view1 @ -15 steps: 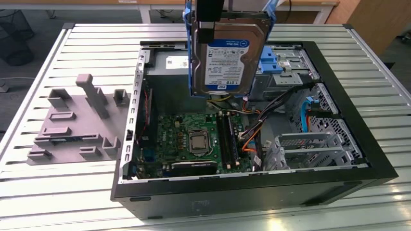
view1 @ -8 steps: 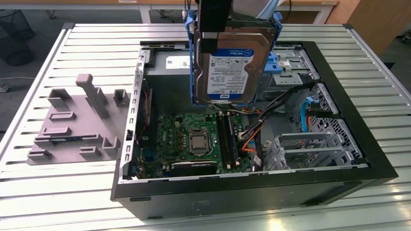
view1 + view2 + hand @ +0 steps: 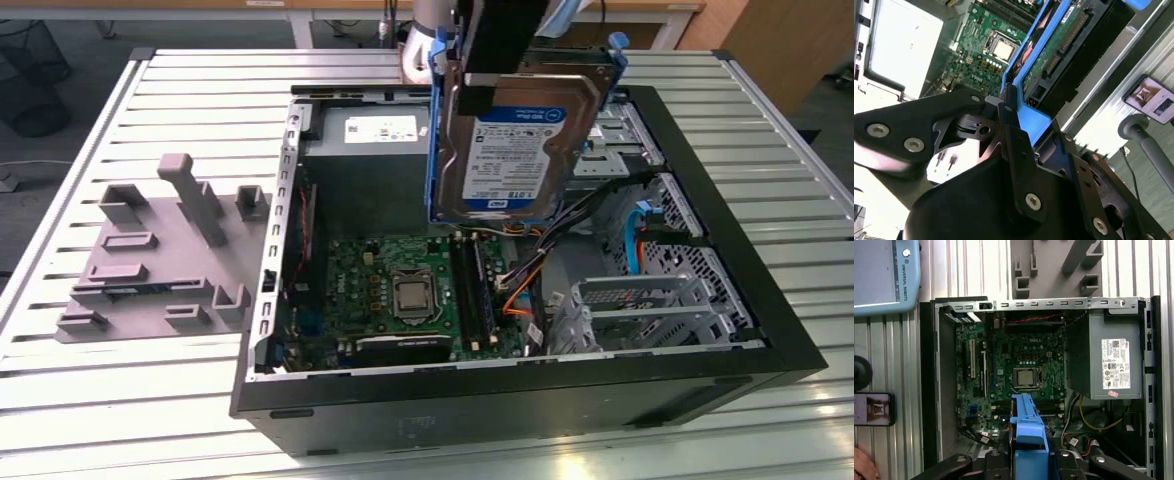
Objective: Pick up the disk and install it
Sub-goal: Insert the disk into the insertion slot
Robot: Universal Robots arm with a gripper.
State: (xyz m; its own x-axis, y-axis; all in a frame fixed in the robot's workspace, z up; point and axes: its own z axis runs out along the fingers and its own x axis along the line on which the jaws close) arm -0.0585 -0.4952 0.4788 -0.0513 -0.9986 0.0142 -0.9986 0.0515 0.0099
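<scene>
Exterior view first: we see the slatted metal counter (image 3: 120, 400) carrying an open computer case (image 3: 534, 410) that lies on its side. Inside it are the grey power supply (image 3: 367, 150), the green motherboard (image 3: 387, 285) and, toward the exterior view's right, a metal drive cage (image 3: 638, 300). The disk (image 3: 514, 150) hangs upright above the case interior, between power supply and cage. The gripper (image 3: 1029, 125) holds it by its blue rail frame. In the second wrist view the fingers (image 3: 1010, 107) are closed tight on that blue plastic. We judge the pick-up done, the carry in hand and the installation not yet made. Seating the disk calls, we think, for squaring its rails to a bay and clearing the loose cables (image 3: 531, 275).
</scene>
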